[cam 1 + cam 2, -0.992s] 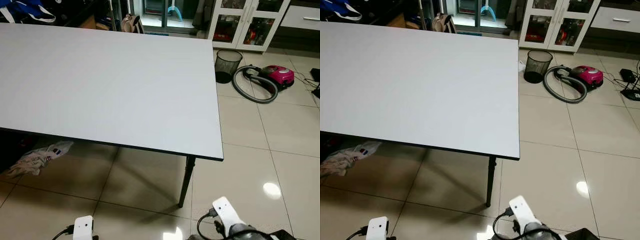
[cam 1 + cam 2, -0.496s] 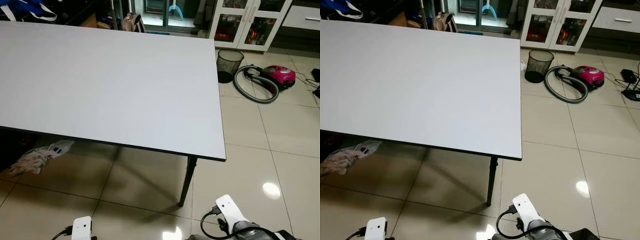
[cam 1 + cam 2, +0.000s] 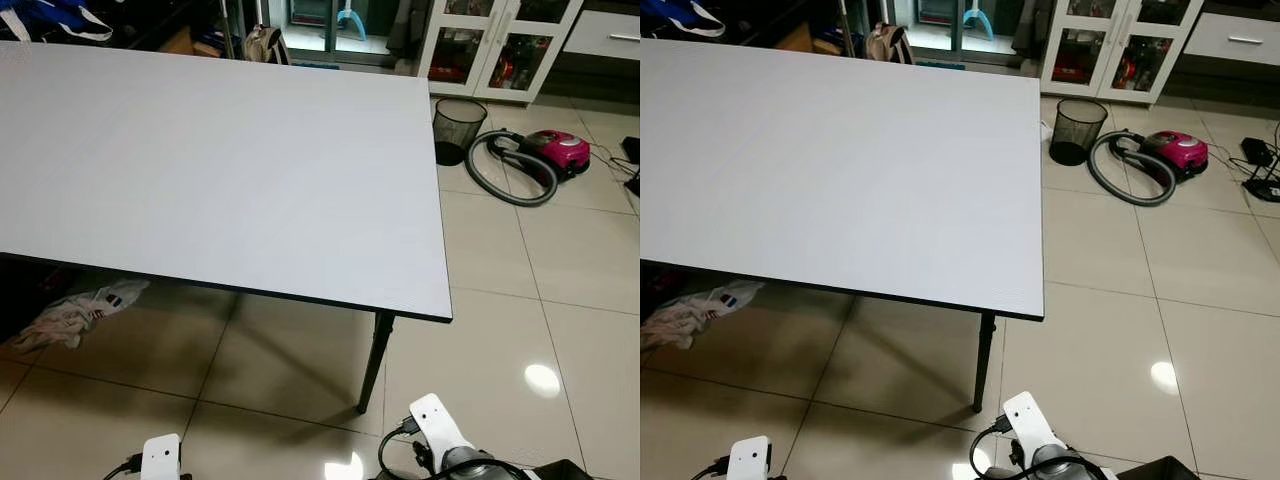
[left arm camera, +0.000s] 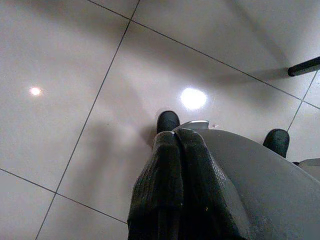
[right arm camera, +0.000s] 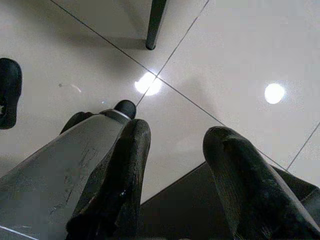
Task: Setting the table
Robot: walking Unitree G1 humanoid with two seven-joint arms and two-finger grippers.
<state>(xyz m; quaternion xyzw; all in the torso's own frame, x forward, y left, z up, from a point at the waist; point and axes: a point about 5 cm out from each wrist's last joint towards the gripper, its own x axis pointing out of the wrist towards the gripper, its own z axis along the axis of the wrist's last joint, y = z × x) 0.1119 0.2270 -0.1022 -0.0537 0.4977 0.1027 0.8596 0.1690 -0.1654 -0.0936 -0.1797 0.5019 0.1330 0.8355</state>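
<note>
White laminate table (image 3: 220, 160) with a thin black edge fills the upper left and centre of the head view; its near edge runs diagonally to a corner at centre right, one black leg (image 3: 372, 360) dropping from that corner to the floor. Right of the table, glossy beige tile floor (image 3: 540, 300) lies open, with ceiling-light glare spots on it. Upper right: black mesh bin (image 3: 459, 130) just off the table's far corner, pink vacuum (image 3: 556, 150) with its grey hose looped beside the bin, white glass-door cabinet (image 3: 490, 45) behind. Crumpled cloth (image 3: 75, 312) on the floor under the table, lower left. Both arms hang low at the bottom edge, short of the table. Left gripper (image 4: 175, 142): fingers pressed together, nothing between them, pointing at bare tile. Right gripper (image 5: 175, 145): fingers spread apart, holding nothing, above tile near the table leg.
</note>
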